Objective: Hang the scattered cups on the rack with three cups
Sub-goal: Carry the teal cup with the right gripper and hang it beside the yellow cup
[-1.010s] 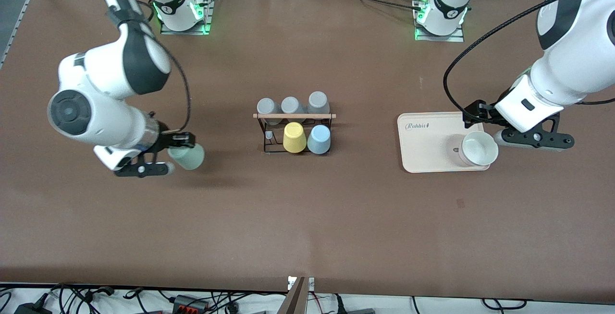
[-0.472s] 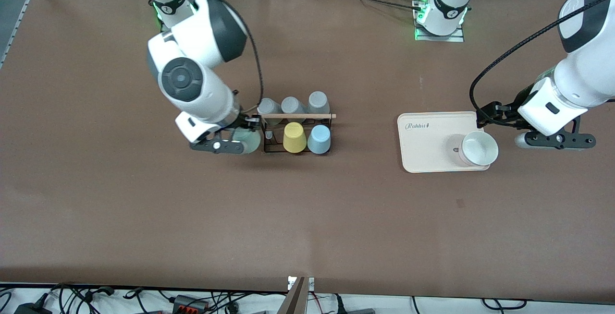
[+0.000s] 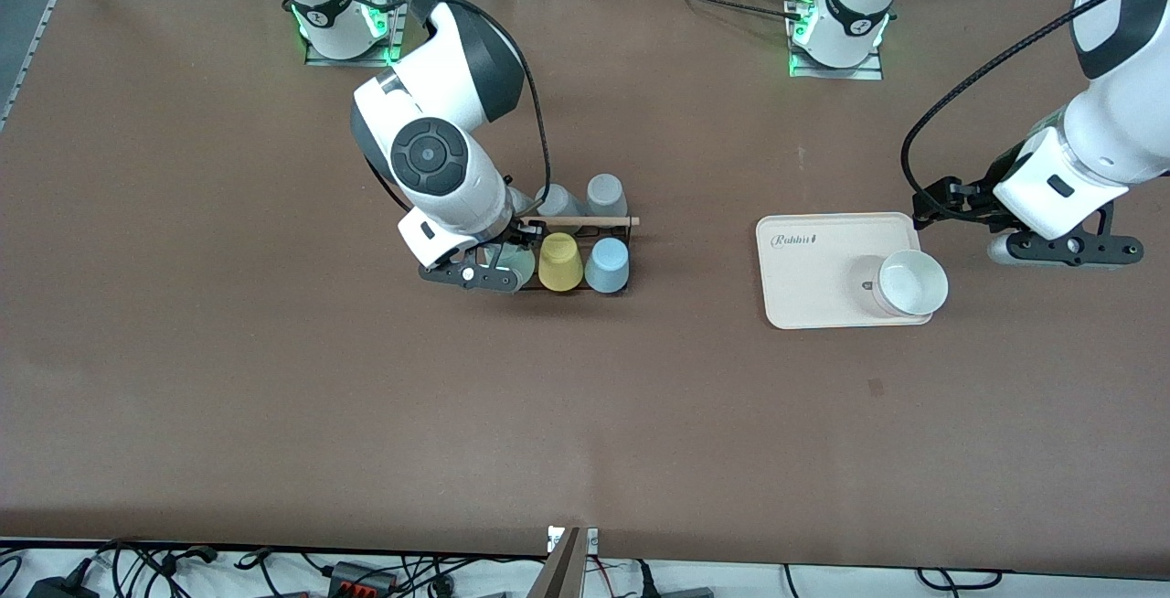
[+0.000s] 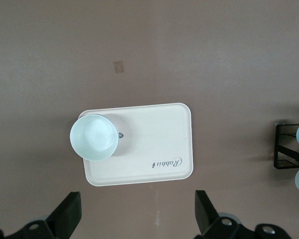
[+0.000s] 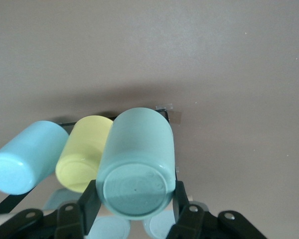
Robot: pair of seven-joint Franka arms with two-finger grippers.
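1. The right gripper [image 3: 498, 261] has swung in from the right arm's end of the table over the last second and now sits at the rack [image 3: 611, 221], at the rack's end toward the right arm.
2. Its fingers are clamped on the mint green cup [image 5: 135, 168], held upside down with its base toward the wrist camera, just beside the yellow cup [image 3: 559, 261].
3. The light blue cup [image 3: 607, 265] already hangs on the rack, next to the yellow one; three grey cups [image 3: 604, 195] show on the row farther from the front camera.
4. This likely means the carry is finished and only seating the mint cup on its peg, then letting go, remains. Whether it is on the peg yet cannot be told.
5. The left gripper [image 3: 1065, 249] has drawn back from the cream tray [image 3: 804, 278] and waits beside it, fingers spread and empty.
6. A white bowl [image 4: 95, 137] rests on that tray.
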